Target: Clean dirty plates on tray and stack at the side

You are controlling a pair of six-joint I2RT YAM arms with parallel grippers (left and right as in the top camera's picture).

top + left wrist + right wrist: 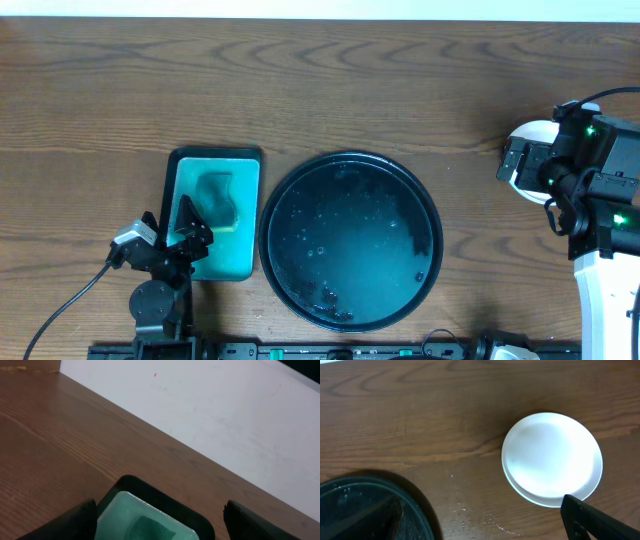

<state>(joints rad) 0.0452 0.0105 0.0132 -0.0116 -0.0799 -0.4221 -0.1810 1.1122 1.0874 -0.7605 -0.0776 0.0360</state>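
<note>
Off to the right of the black tray (pixel 340 250), on bare wood, sits a white plate; whether it is the only one there I cannot make out. The tray holds only water drops. The right gripper (pixel 480 512) hovers near the plate, fingers spread wide and empty; the left gripper (pixel 157 512) is likewise spread above the green sponge tray (pixel 122 507). This plate looks light, stiff and glossy, probably wet and slippery — best pinched at the raised rim, one finger under the lip.
</note>
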